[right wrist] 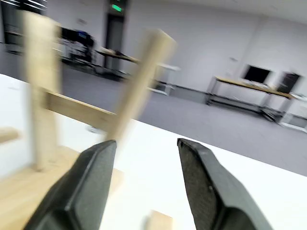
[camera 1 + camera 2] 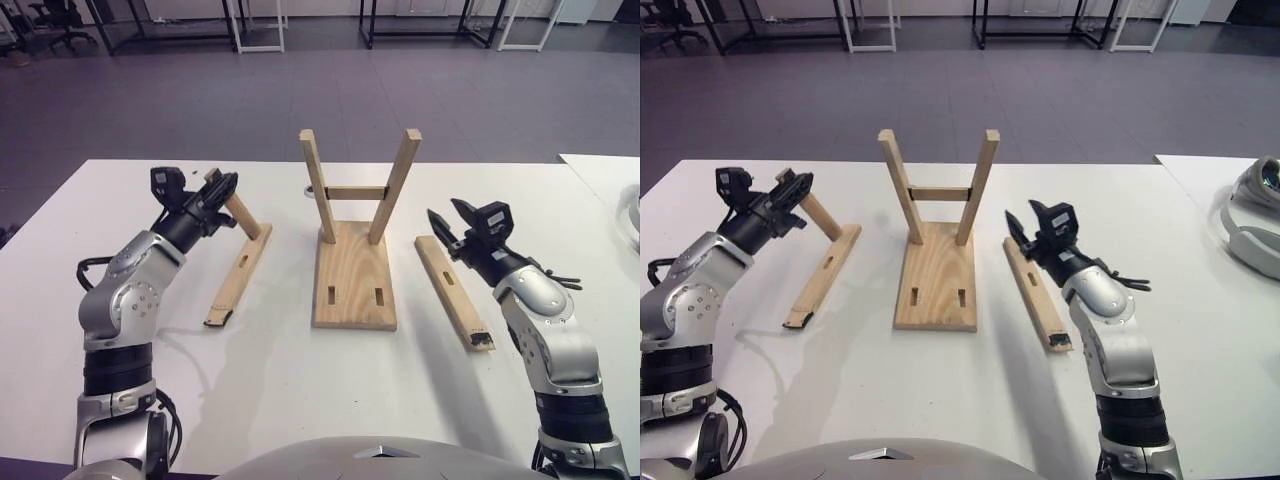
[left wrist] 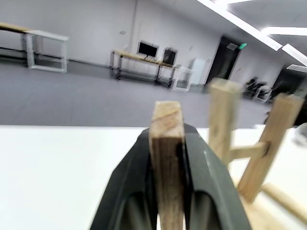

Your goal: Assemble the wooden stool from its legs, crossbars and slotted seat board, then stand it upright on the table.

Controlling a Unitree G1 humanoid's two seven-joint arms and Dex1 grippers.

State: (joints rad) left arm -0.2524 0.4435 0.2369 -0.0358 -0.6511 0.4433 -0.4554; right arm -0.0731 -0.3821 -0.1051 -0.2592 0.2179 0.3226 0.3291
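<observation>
Seat board (image 2: 354, 275) lies mid-frame with two legs (image 2: 318, 185) and a crossbar (image 2: 356, 193) upright on its far end, left gripper (image 2: 224, 186) at upper left pinching a loose wooden stick above a flat leg piece, right gripper (image 2: 448, 226) spread open by the far end of a flat leg piece (image 2: 452, 290) at right.

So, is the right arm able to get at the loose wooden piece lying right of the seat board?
Probably yes: the right end effector is open and hovers close to the far end of the loose wooden piece, with nothing lying between them.
</observation>
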